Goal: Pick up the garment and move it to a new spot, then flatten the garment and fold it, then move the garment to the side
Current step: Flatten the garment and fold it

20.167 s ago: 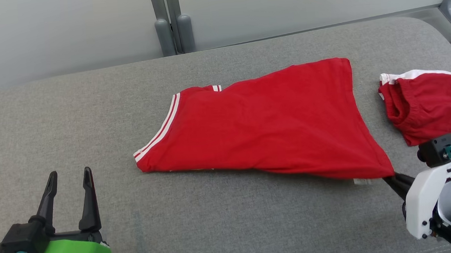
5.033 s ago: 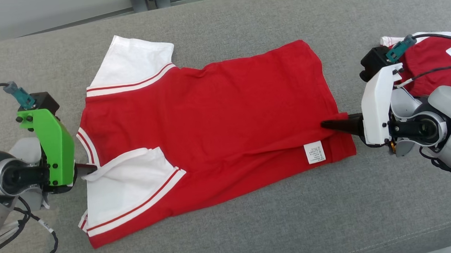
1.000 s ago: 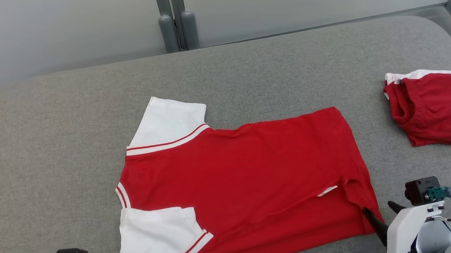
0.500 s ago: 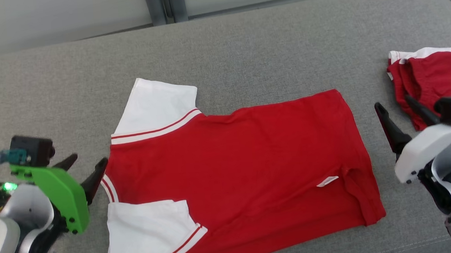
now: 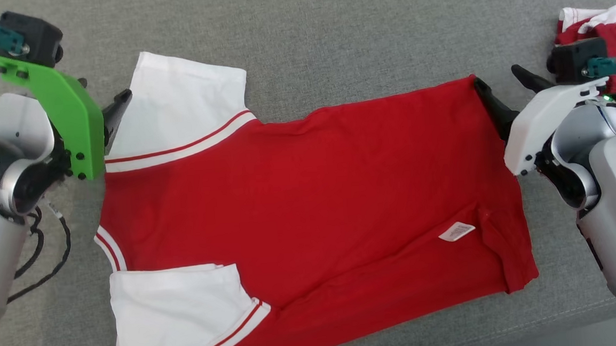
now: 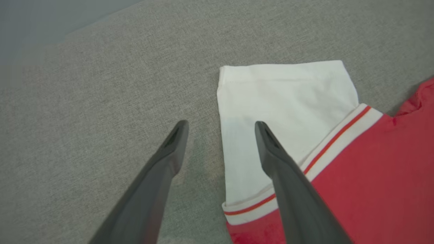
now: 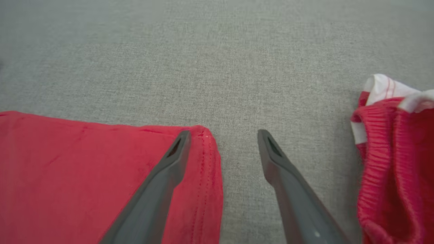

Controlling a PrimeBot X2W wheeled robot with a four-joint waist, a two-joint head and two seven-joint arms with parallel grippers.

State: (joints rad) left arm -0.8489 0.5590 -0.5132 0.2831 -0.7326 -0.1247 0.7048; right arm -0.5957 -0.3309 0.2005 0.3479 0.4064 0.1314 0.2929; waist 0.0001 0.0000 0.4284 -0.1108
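A red T-shirt (image 5: 309,194) with white sleeves lies spread flat on the grey cushion (image 5: 332,38), collar to the left and hem to the right. My left gripper (image 5: 105,92) is open at the outer edge of the far sleeve (image 5: 181,106). In the left wrist view one finger is over the sleeve (image 6: 284,101) and the other over bare cushion, the gripper (image 6: 221,124) holding nothing. My right gripper (image 5: 496,75) is open at the far hem corner. In the right wrist view the gripper (image 7: 224,133) straddles that corner (image 7: 203,149), empty.
A second red garment with white trim (image 5: 614,20) is bunched at the far right, just beyond my right gripper, and sits close by as a red bundle (image 7: 396,152). A white care label (image 5: 456,232) sticks out near the hem. The cushion's front edge runs along the bottom right.
The head camera has tilted down and closer. My left gripper went forward to the far sleeve and my right gripper to the far hem corner; both are open.
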